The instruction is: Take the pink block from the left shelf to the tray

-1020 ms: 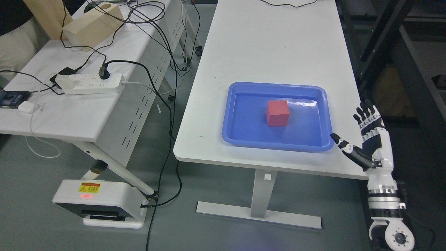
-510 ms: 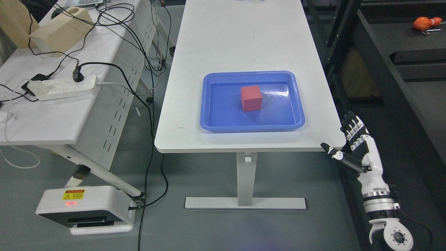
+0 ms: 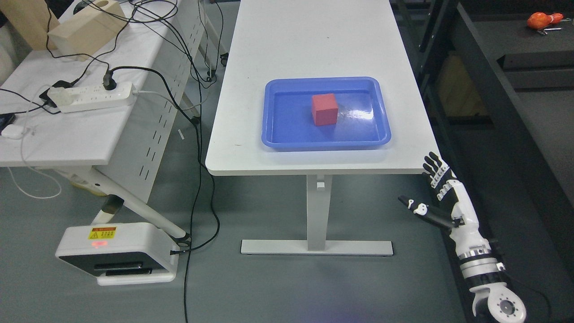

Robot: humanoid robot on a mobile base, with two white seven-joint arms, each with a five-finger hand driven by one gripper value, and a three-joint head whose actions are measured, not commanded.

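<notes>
A pinkish-red block [image 3: 324,109] sits upright in the middle of a blue tray [image 3: 278,139] on the white table [image 3: 314,49]. My right hand [image 3: 426,193] hangs below and just off the table's front right corner, fingers spread, thumb out to the left, holding nothing. It is well apart from the tray and the block. The left arm does not show.
A second white table [image 3: 67,130] on the left carries a power strip [image 3: 92,96], several black cables and a wooden box [image 3: 85,29]. A white floor unit [image 3: 116,253] stands at lower left. Dark shelving [image 3: 515,76] lines the right, with an orange object [image 3: 540,20] on it.
The whole picture has shifted, so the camera moved: the table and tray now sit farther away and higher in view. My right hand has dropped from beside the tray to below the table's edge, still spread.
</notes>
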